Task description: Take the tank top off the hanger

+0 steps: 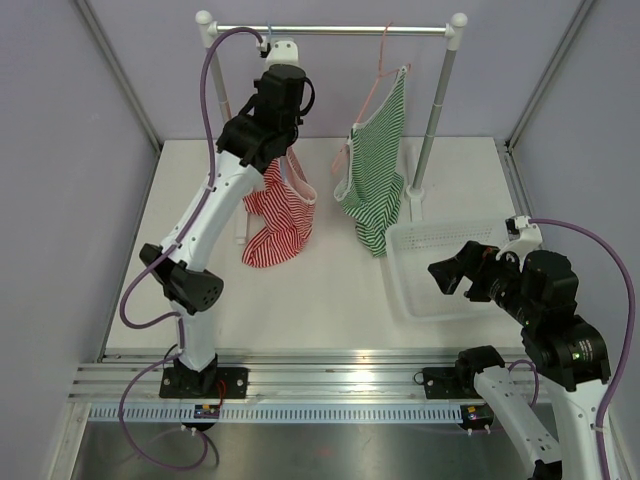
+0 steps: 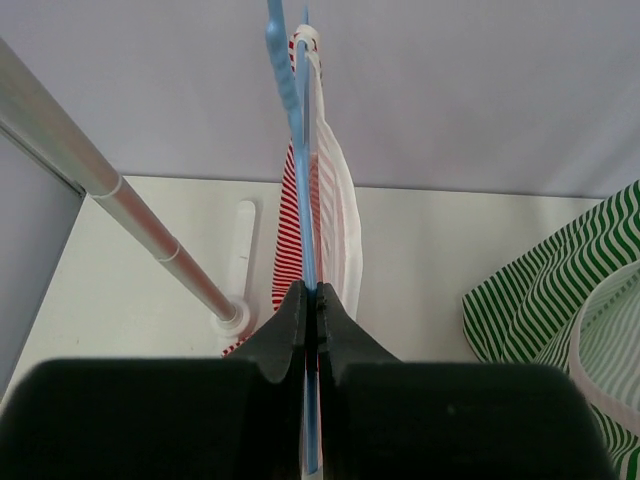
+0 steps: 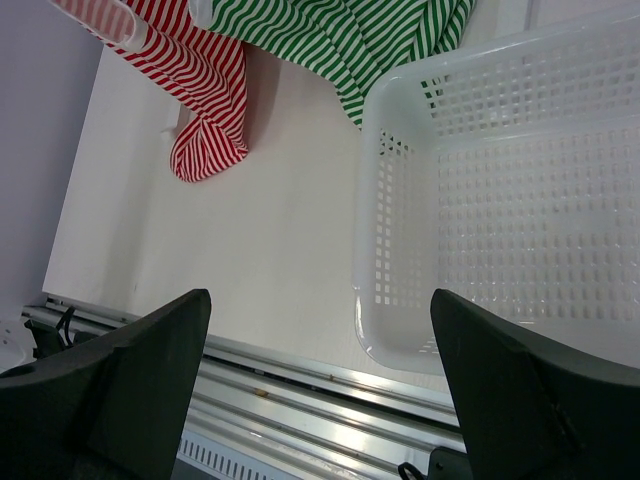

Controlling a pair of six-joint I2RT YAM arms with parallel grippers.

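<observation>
A red-and-white striped tank top (image 1: 280,225) hangs on a blue hanger (image 2: 290,100) from the rack rail (image 1: 330,30) at the left. Its lower end rests on the table. My left gripper (image 2: 311,295) is up under the rail, pointing nearly level, and is shut on the blue hanger's thin edge; in the top view my left gripper (image 1: 283,150) sits at the top of the red tank top (image 2: 288,230). My right gripper (image 1: 450,275) is open and empty, well above the basket's left side, fingertips wide apart in the right wrist view (image 3: 320,295).
A green-and-white striped tank top (image 1: 378,165) hangs on a pink hanger (image 1: 375,85) right of the red one. A white perforated basket (image 1: 400,290) stands at the right, its rim below my right gripper (image 3: 365,250). Rack posts (image 1: 432,110) stand at both ends.
</observation>
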